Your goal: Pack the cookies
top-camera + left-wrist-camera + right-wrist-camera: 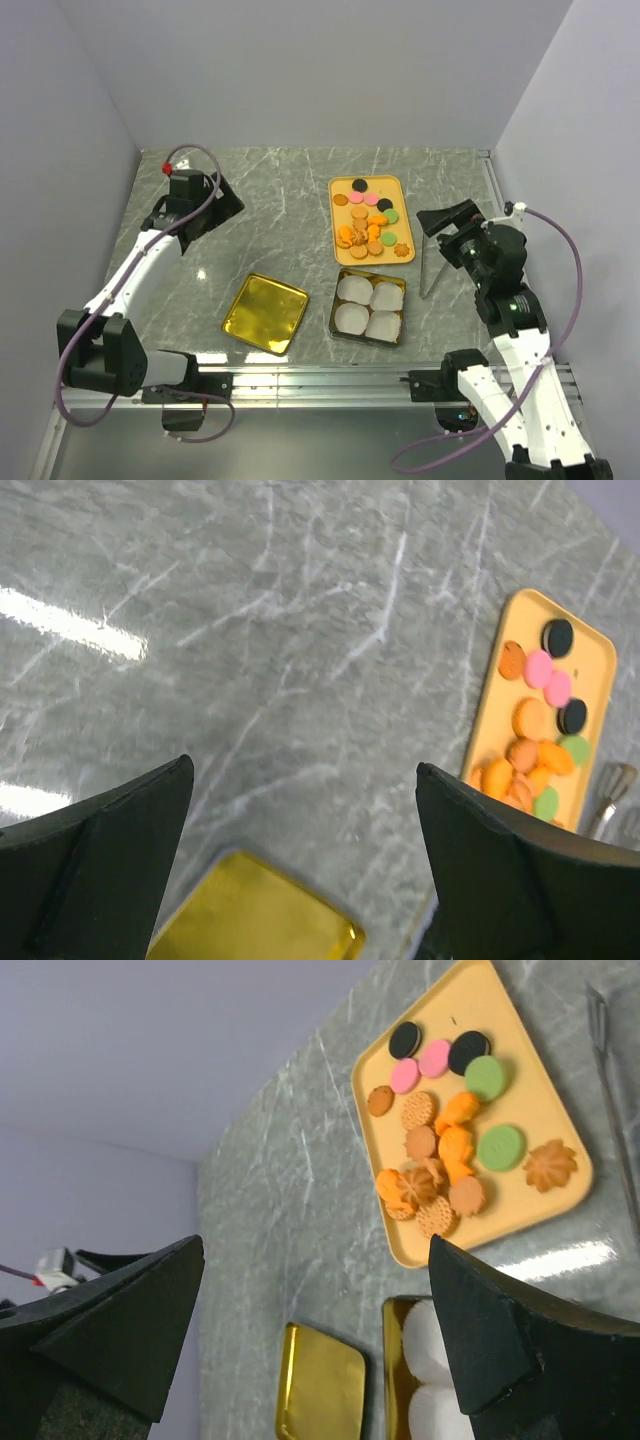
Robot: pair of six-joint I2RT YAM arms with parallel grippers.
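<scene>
cookies (455,1145): round, some flower-shaped (mostly orange) | tray (545,1110): rounded rectangle

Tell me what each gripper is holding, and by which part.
Nothing is held. The left gripper and right gripper are open and empty; the cookies lie on the tray.

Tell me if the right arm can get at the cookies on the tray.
Probably yes. The right hand hangs open just beside the orange tray, the cookies lie uncovered, and nothing stands between them. The metal tongs lie nearer the arm, off that path.
</scene>
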